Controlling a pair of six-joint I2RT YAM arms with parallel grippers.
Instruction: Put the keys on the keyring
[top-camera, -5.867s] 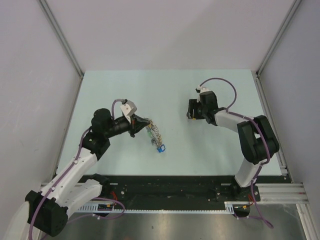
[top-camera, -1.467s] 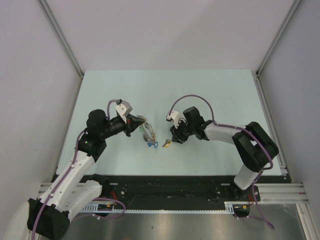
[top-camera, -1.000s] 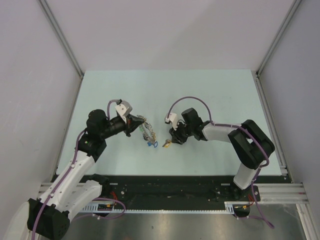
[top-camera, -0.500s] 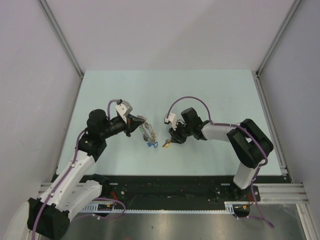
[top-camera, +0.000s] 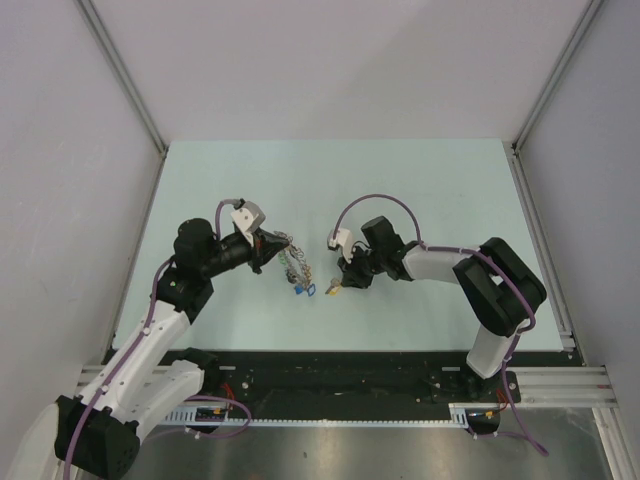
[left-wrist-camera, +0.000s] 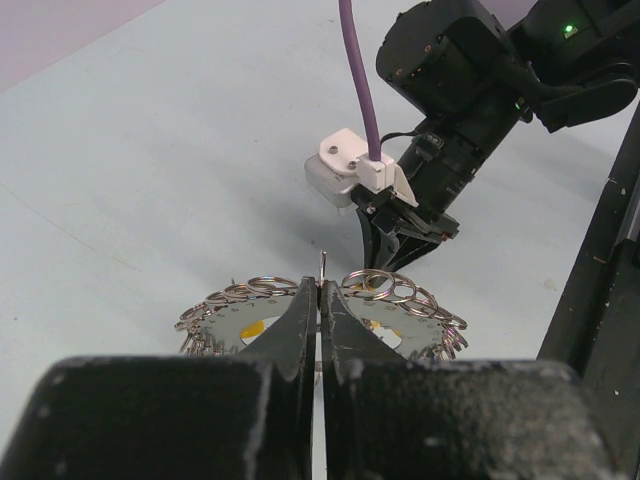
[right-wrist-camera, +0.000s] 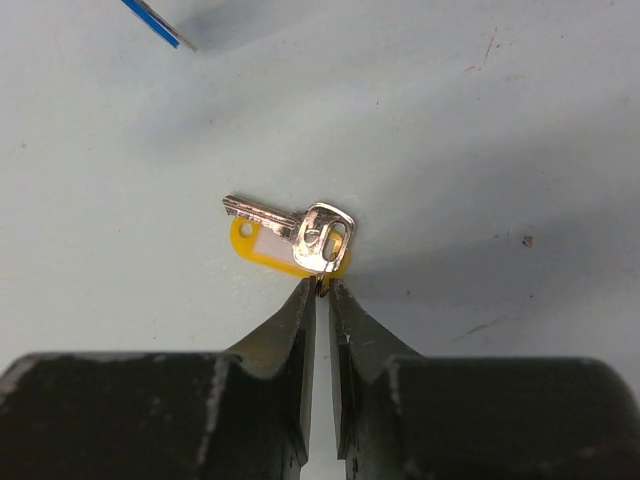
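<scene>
From the top view, the left gripper (top-camera: 268, 250) is raised over the table (top-camera: 420, 180), about midway between its far and near edges and a little left of centre. Its jaws are clamped on the keyring (top-camera: 293, 262), which sticks out from its tips toward the right. A blue key (top-camera: 304, 290) shows at the ring's near end. Just to the right, the right gripper (top-camera: 341, 282) points down at the yellow key (top-camera: 332, 292), which lies on the table near the ring but apart from it.

From the left wrist, the left gripper (left-wrist-camera: 320, 300) has its fingers (left-wrist-camera: 295, 330) pressed together on the keyring (left-wrist-camera: 400, 295), with a thin wire end standing up between them. Small split rings fringe the ring's edge on both sides of the fingers. Beyond it the right gripper (left-wrist-camera: 388, 245) comes down to the table, a purple cable (left-wrist-camera: 352, 80) rising from it.

From the right wrist, the right gripper (right-wrist-camera: 322, 292) has its jaws drawn almost together, leaving only a thin slit. The tips meet the lower edge of the yellow key (right-wrist-camera: 300, 232), which lies flat with its silver blade across the yellow tag. I cannot tell whether the jaws actually pinch it. Part of the blue key (right-wrist-camera: 158, 24) shows at the top left.
</scene>
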